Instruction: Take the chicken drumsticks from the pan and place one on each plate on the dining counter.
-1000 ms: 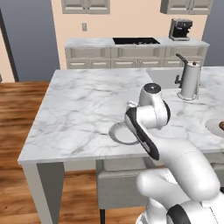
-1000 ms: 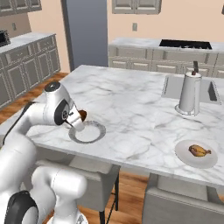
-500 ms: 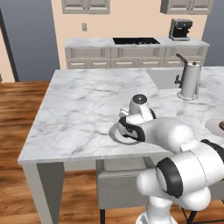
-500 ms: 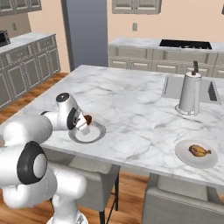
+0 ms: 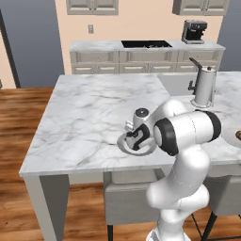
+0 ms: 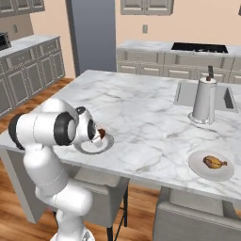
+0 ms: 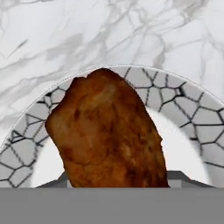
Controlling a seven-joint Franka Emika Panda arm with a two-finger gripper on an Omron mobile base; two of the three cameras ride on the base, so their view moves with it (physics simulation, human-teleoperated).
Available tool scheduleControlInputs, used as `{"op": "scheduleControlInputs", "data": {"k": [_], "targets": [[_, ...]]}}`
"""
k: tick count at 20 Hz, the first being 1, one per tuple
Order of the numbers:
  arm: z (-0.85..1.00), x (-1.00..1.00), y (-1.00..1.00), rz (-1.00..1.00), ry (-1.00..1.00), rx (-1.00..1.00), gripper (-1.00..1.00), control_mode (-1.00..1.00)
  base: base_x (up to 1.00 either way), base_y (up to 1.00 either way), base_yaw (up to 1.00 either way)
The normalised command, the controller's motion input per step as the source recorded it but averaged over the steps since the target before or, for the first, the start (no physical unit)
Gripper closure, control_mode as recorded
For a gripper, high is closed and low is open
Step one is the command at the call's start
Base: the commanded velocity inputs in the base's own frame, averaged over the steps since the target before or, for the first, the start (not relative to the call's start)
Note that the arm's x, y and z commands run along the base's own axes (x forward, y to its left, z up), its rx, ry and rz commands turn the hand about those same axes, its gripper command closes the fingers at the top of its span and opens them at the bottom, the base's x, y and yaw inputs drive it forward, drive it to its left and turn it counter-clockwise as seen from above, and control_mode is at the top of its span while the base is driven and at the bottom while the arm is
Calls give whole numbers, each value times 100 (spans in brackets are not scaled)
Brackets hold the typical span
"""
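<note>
A golden-brown drumstick [image 7: 107, 131] is showing over a grey, dark-cracked plate rim [image 7: 175, 103]; the surface [image 7: 87, 30] is showing white, grey-veined marble.

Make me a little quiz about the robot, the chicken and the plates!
1. True or false: the far plate already has a drumstick on it.
2. What is the gripper holding? A. a spoon B. a second drumstick C. a cup
3. Fill in: the gripper hangs over the near ___.

Key: 1 true; 2 B; 3 plate.
</note>
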Motion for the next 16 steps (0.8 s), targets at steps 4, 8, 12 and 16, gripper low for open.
{"op": "scheduleControlInputs", "data": {"k": [4,8,12,16], "targets": [[-64,37,0,-4,6,-1,100,-100,0,0,0],[-42,5,0,-5,1,0,-100,-100,0,0,0],[-11,7,-10,-4,-1,3,-100,-100,0,0,0],[2,-4,-25,0,-22,22,-100,-100,0,0,0]]}}
